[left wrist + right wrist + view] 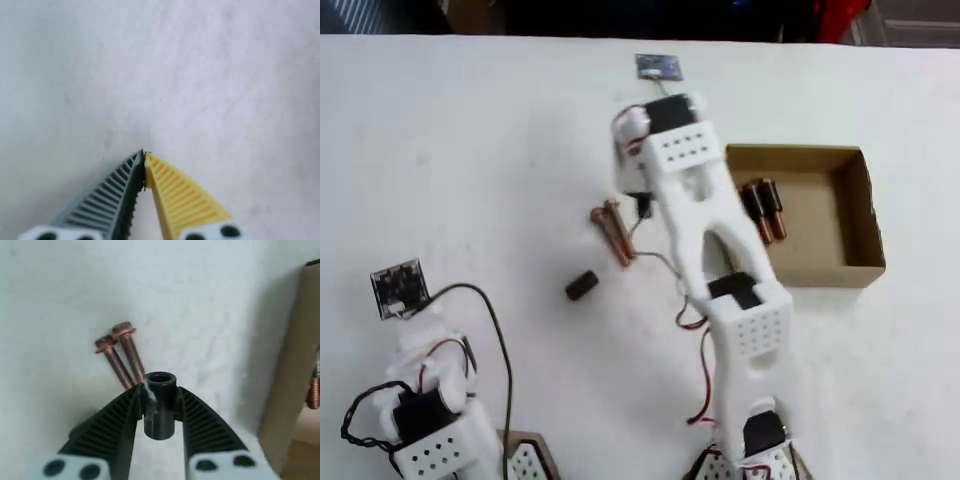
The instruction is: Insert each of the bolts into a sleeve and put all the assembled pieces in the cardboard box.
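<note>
Between right jaws, sleeve (159,407); bolts (131,357) just beside

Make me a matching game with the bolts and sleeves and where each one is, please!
1 loose bolts
2 loose sleeve
3 held sleeve
4 assembled pieces

A inside the cardboard box
B in the right gripper
C alone on the table
D side by side on the table

Pairs: 1-D, 2-C, 3-B, 4-A.

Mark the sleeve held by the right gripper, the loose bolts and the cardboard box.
gripped sleeve (159,412), right wrist view, its side wall.
loose bolts (617,238), high view, shank of one bolt.
cardboard box (861,215), high view, one side wall.
</note>
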`<action>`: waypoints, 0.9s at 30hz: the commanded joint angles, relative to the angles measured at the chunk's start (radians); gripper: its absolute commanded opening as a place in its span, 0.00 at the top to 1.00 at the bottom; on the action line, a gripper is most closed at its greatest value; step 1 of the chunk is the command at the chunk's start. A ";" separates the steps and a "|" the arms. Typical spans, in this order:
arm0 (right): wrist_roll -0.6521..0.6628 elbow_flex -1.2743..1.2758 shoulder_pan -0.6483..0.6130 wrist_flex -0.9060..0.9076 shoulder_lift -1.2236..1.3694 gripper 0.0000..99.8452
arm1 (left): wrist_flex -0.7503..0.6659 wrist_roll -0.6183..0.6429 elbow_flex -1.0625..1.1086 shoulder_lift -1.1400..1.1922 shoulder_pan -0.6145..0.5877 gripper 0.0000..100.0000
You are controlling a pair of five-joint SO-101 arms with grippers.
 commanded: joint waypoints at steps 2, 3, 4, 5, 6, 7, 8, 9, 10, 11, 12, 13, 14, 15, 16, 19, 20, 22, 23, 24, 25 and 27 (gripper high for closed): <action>0.247 0.071 0.107 0.030 -0.077 0.98 | 0.008 -0.009 -0.003 -0.012 -0.004 0.98; 0.285 0.087 0.114 0.028 -0.073 0.98 | 0.008 -0.009 -0.003 -0.012 -0.004 0.98; 0.318 0.107 0.119 0.028 -0.071 0.98 | 0.008 -0.009 -0.003 -0.012 -0.004 0.98; 0.344 0.133 0.119 0.028 -0.071 0.98 | 0.008 -0.009 -0.003 -0.012 -0.004 0.98; 0.371 0.160 0.119 0.028 -0.071 0.98 | 0.008 -0.009 -0.003 -0.012 -0.004 0.98; 0.393 0.181 0.117 0.028 -0.071 0.98 | 0.008 -0.009 -0.003 -0.012 -0.004 0.98; 0.414 0.201 0.117 0.027 -0.071 0.98 | 0.008 -0.009 -0.003 -0.012 -0.004 0.98; 0.439 0.219 0.117 0.021 -0.071 0.98 | 0.008 -0.009 -0.003 -0.012 -0.004 0.98; 0.460 0.241 0.117 0.008 -0.071 0.98 | 0.008 -0.009 -0.003 -0.012 -0.004 0.98; 0.480 0.264 0.116 -0.008 -0.071 0.98 | 0.008 -0.009 -0.003 -0.012 -0.004 0.98; 0.494 0.290 0.114 -0.028 -0.071 0.98 | 0.008 -0.009 -0.003 -0.012 -0.004 0.98; 0.506 0.318 0.113 -0.054 -0.071 0.98 | 0.008 -0.009 -0.003 -0.012 -0.004 0.98; 0.514 0.347 0.111 -0.084 -0.071 0.98 | 0.008 -0.009 -0.003 -0.012 -0.004 0.98; 0.519 0.374 0.111 -0.114 -0.071 0.98 | 0.008 -0.009 -0.003 -0.012 -0.004 0.98; 0.517 0.400 0.111 -0.147 -0.071 0.98 | 0.008 -0.009 -0.003 -0.012 -0.004 0.98; 0.517 0.476 0.111 -0.248 -0.071 0.98 | 0.008 -0.009 -0.003 -0.012 -0.004 0.98; 0.517 0.494 0.111 -0.275 -0.071 0.98 | 0.008 -0.009 -0.003 -0.012 -0.004 0.98; 0.519 0.516 0.111 -0.306 -0.071 0.98 | 0.008 -0.009 -0.003 -0.012 -0.004 0.98; 0.519 0.517 0.111 -0.306 -0.071 0.98 | 0.008 -0.009 -0.003 -0.012 -0.004 0.98; 0.519 0.517 0.111 -0.306 -0.074 0.98 | 0.008 -0.009 -0.003 -0.012 -0.004 0.98; 0.519 0.517 0.111 -0.303 -0.077 0.98 | 0.008 -0.009 -0.003 -0.012 -0.004 0.98; 0.519 0.517 0.111 -0.303 -0.079 0.98 | 0.008 -0.009 -0.003 -0.012 -0.004 0.98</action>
